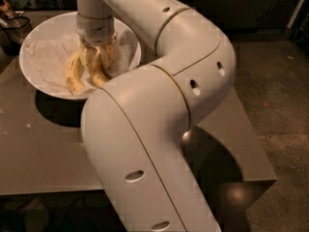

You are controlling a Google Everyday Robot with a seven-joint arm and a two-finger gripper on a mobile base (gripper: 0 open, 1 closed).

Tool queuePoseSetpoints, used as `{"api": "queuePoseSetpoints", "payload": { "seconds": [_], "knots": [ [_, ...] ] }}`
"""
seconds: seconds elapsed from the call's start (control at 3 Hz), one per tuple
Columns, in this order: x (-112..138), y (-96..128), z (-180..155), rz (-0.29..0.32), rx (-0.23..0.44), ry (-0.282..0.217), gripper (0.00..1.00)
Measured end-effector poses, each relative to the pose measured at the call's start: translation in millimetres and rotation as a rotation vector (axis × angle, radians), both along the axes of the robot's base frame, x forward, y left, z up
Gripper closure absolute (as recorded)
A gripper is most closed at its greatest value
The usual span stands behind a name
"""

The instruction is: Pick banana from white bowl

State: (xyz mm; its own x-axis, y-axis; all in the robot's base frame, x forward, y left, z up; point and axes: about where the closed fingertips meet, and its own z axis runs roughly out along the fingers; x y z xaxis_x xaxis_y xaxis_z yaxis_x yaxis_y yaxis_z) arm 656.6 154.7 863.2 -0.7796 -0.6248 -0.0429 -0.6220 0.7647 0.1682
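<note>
One pincer [100,63] down in the one white bowl [35,81], at the banana [72,76] — grip: cannot tell.

claw [96,65] in white bowl [30,74], banana [73,75] partly hidden

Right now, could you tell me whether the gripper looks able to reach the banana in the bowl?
Probably yes: the gripper is down inside the bowl, right at the banana, with only paper lining around them and nothing in between.
</note>
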Motion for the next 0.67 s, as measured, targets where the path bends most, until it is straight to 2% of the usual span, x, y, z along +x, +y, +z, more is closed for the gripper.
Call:
{"api": "queuePoseSetpoints", "payload": {
  "seconds": [0.33,0.67],
  "knots": [
    [0.0,0.0,0.0,0.0,0.0,0.0,0.86],
    [0.0,0.0,0.0,0.0,0.0,0.0,1.0]
  ]
}}
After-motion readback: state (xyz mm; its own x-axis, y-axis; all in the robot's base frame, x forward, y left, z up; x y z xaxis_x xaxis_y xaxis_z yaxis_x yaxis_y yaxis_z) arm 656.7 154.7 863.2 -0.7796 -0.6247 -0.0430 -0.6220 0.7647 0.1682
